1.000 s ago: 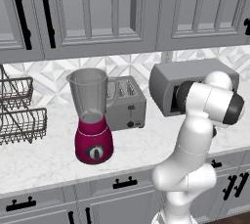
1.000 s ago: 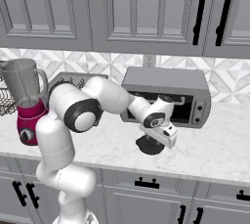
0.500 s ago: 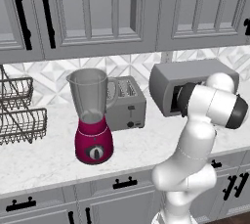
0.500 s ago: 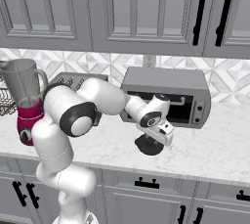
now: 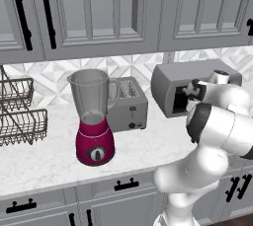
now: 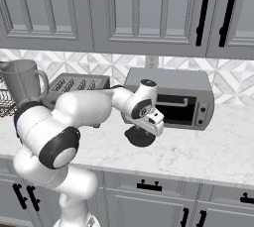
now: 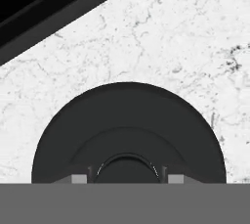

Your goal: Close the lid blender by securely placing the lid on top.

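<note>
- Left base view: the blender [image 5: 95,121] stands open-topped on the counter [image 5: 44,163], left of the toaster [image 5: 127,104], far from the working arm.
- Right base view: the end effector [image 6: 145,131] is down on the lid [image 6: 140,137] before the microwave [image 6: 171,98].
- Hand view: fingers [image 7: 79,178] closed on the lid's [image 7: 128,125] knob. Grasping looks done; next, lift and carry it leftward.

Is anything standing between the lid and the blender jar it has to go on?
Yes. The toaster stands on the counter between the lid, which sits in front of the microwave, and the blender. The jar's mouth looks open and unobstructed.
</note>
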You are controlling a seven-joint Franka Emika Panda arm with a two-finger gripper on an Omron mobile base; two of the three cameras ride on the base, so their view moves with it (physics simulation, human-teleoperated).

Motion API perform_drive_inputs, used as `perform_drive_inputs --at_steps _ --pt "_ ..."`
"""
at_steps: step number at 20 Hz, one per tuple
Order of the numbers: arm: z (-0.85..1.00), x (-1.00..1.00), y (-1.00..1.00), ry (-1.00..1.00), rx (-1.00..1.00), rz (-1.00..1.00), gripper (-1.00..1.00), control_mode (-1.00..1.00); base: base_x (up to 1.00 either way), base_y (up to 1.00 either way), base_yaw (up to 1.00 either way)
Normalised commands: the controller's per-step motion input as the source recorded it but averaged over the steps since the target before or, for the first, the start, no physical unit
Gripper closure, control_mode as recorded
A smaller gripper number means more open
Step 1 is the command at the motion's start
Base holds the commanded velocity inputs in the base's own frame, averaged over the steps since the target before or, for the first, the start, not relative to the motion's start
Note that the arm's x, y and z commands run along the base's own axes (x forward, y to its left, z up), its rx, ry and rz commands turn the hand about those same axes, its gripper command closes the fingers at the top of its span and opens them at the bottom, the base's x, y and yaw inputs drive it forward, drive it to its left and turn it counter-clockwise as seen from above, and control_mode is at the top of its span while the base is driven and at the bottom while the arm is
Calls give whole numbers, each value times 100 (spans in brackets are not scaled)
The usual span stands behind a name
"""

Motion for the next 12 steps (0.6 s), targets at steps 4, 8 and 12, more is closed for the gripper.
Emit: perform_drive_inputs --at_steps 4,8,12 --pt "92 -59 27 -9 -6 0 100 -100 0 0 0" --pt "80 -59 42 -9 -2 0 100 -100 0 0 0" --pt "77 -63 58 -8 -2 0 100 -100 0 0 0"
